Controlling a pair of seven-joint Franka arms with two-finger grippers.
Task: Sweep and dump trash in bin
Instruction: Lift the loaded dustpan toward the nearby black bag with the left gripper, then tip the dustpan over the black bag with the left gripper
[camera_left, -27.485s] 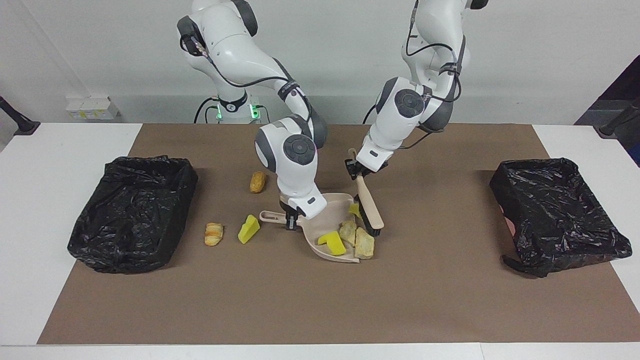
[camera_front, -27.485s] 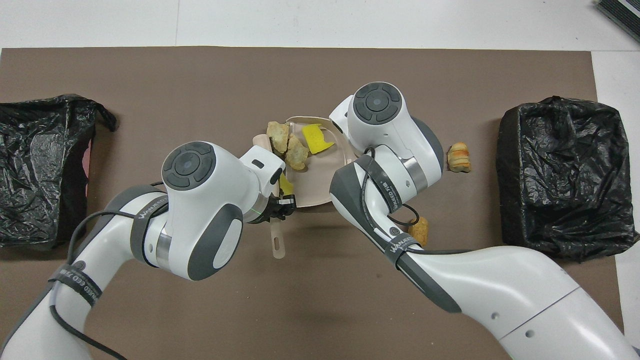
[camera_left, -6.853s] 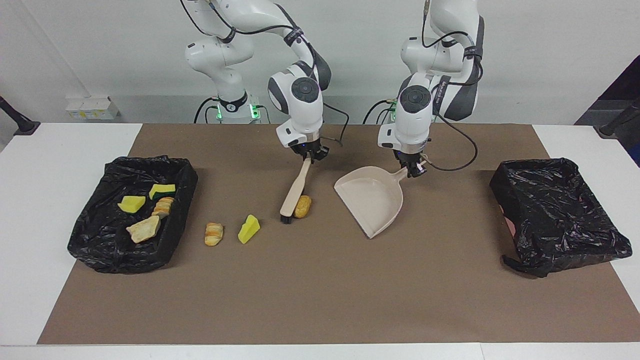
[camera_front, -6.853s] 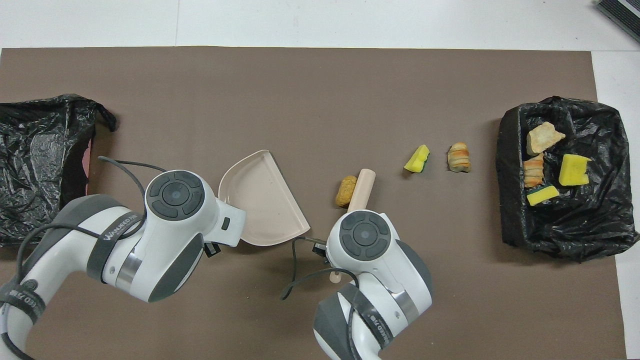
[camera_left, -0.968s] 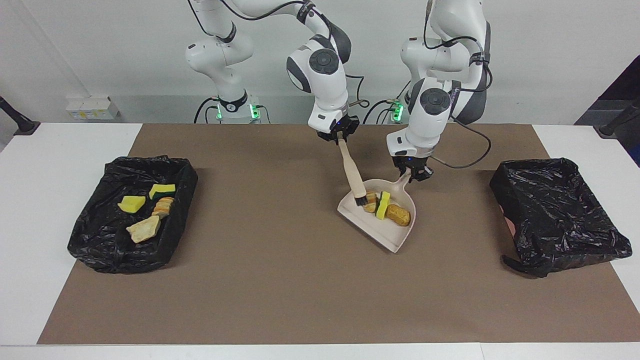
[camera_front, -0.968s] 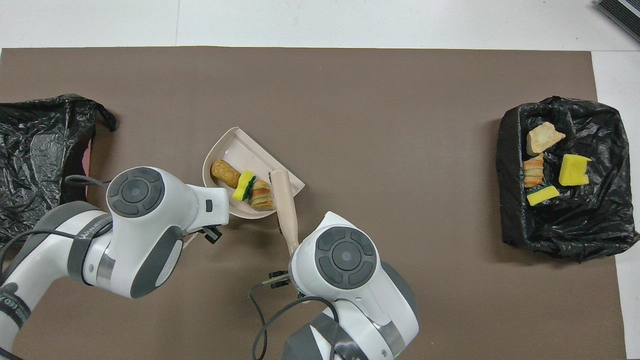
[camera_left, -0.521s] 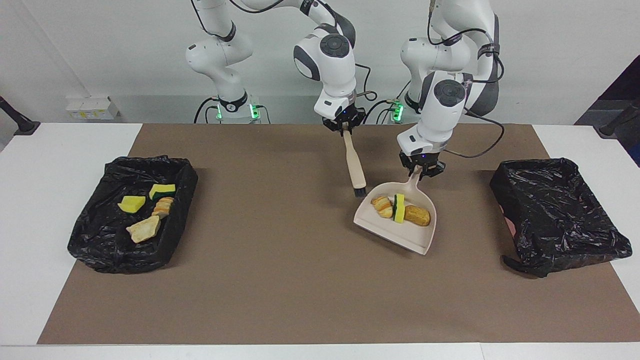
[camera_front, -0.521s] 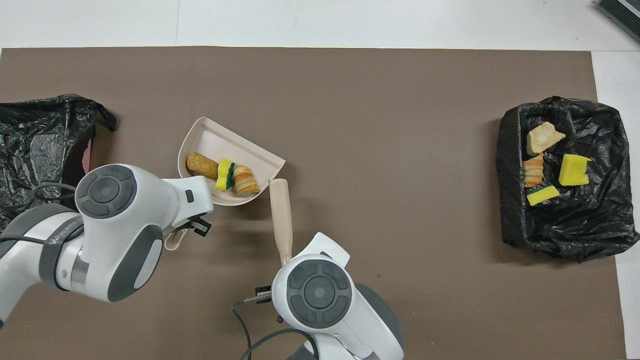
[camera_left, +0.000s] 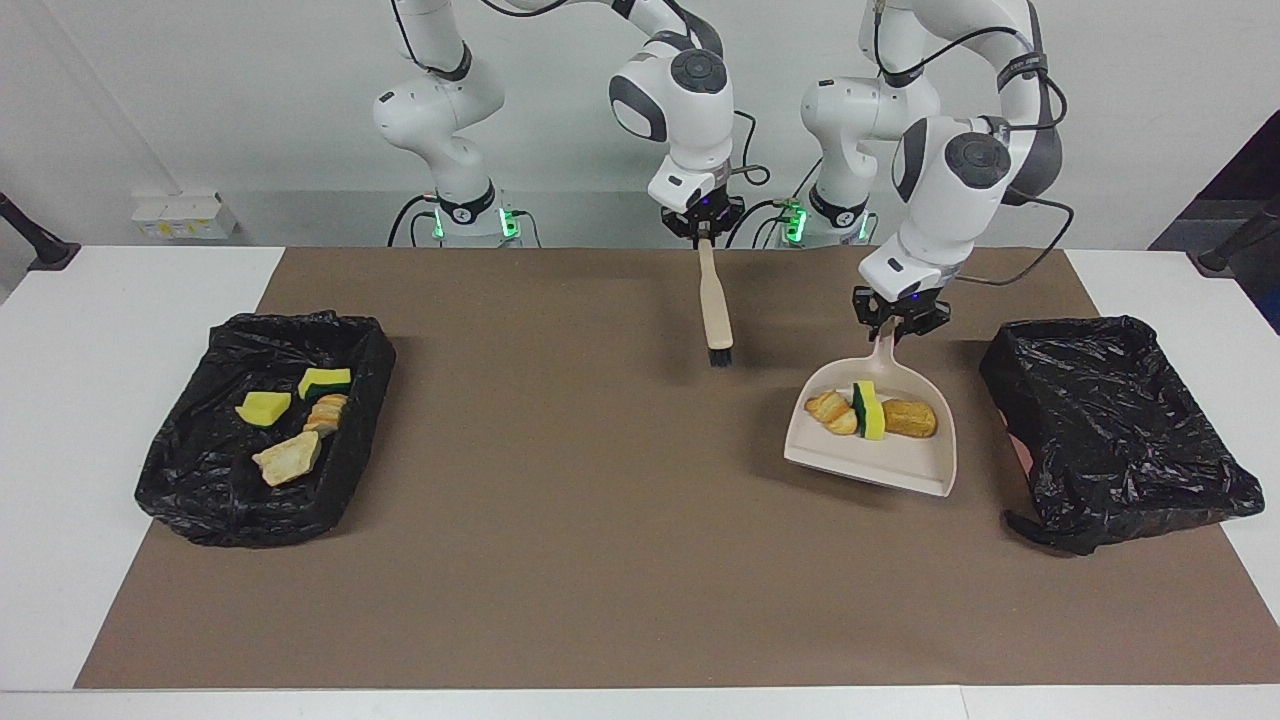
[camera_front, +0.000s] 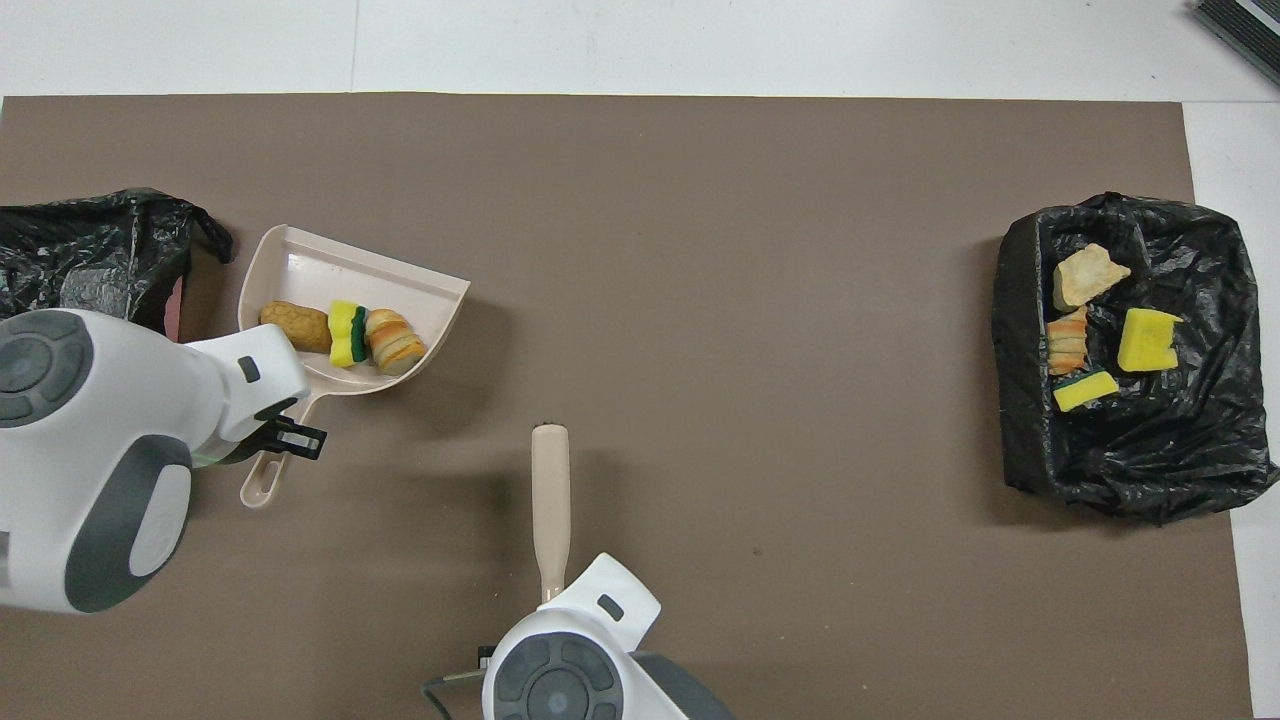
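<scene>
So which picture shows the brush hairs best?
The facing view. There the brush hangs from the right end effector with its dark bristles in plain sight at the bottom. The overhead view shows the brush from above: mostly handle, with only a thin dark fringe at the tip.

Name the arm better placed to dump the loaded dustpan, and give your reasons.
Left. Its tool grips the handle of the dustpan, which carries three scraps beside the empty bin. The right tool only holds the brush over mid-table.
</scene>
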